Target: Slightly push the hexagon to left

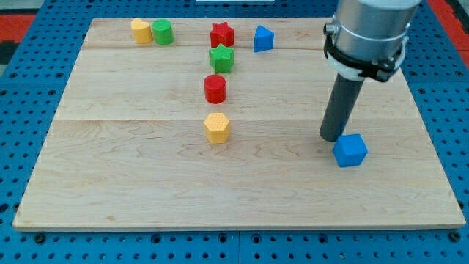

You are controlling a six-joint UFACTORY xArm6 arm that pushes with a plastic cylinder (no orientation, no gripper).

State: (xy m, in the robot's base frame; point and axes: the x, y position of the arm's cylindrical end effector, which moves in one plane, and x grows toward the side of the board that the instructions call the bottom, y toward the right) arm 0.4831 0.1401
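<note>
Yellow marks the task's block: the yellow hexagon sits a little left of the table's middle, at the bottom of a loose column of blocks. Straight above it stands the red cylinder, near but apart. Above that comes the green star, and the red star sits just beyond, the two stars almost touching. To the right of the red star, close by, is a blue block with a pointed top, a triangle as far as can be made out.

At the view's top left a yellow block and a green cylinder stand side by side, touching or nearly so; the yellow one's shape is hard to tell.

My tip rests on the wooden table in the right half of the view, well apart from the yellow hexagon and off to its right, at about the same height in the view or slightly lower. Just beside my tip, at its lower right, lies a blue cube; the rod's end looks to be touching the cube's upper left edge, though I cannot be sure of contact. The rod rises into a grey housing that stands at the view's top edge, right of the middle.

No claw is fitted on this arm, so it has no open or closed state to tell.
</note>
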